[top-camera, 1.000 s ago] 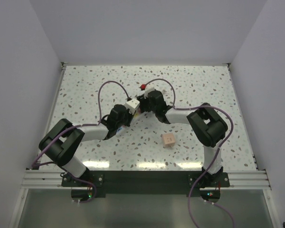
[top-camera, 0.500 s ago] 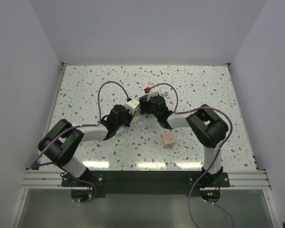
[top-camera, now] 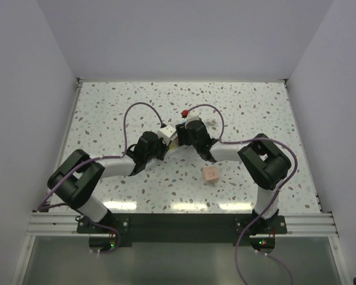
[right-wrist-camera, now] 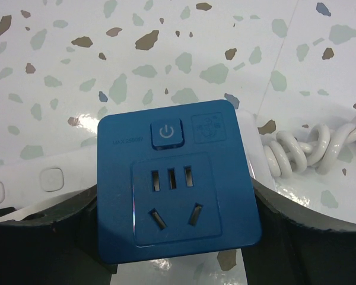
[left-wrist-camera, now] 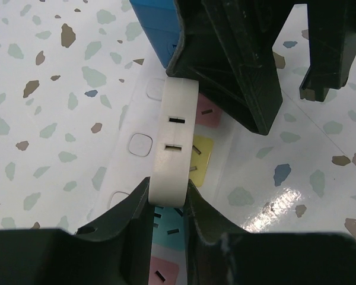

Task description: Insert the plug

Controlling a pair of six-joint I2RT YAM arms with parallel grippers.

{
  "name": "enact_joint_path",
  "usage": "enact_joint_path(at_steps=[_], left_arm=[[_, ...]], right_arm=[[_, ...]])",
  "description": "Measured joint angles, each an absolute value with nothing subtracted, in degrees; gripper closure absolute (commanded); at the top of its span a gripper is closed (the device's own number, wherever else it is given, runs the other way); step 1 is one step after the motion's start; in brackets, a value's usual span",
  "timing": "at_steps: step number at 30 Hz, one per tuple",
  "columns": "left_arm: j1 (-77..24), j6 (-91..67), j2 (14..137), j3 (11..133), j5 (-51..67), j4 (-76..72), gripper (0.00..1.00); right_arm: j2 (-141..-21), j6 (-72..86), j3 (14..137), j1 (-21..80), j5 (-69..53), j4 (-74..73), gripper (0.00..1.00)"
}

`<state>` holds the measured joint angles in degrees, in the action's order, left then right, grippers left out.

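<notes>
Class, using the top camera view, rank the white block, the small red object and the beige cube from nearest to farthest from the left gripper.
1. The white block: clamped in the left gripper, mid-table.
2. The small red object: beyond it, slightly to the right.
3. The beige cube: nearer the arm bases, on the right.

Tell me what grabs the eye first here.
At the table's centre, the left fingers pinch a white slotted block above a pastel power strip. The right fingers hold a blue socket cube with a power button, a coiled white cord beside it.
</notes>
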<state>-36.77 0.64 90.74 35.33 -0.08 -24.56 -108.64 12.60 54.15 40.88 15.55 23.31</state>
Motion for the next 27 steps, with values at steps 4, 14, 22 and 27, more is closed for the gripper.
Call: enact_joint_path(at_steps=[4, 14, 22, 27], left_arm=[[-36.9, 0.6, 90.7, 35.4, 0.3, -24.6, 1.0], [-37.6, 0.1, 90.7, 35.4, 2.0, -24.5, 1.0], [-37.9, -0.4, 90.7, 35.4, 2.9, -24.5, 1.0], [-37.9, -0.4, 90.7, 35.4, 3.2, -24.4, 1.0]], right_arm=[[-108.0, 12.7, 54.2, 40.9, 15.7, 21.9, 0.68], [-105.1, 13.2, 51.0, 41.0, 16.5, 21.8, 0.52], [-103.8, 13.4, 49.4, 41.1, 17.0, 22.2, 0.31], [-103.7, 13.2, 49.1, 41.3, 17.1, 22.4, 0.29]])
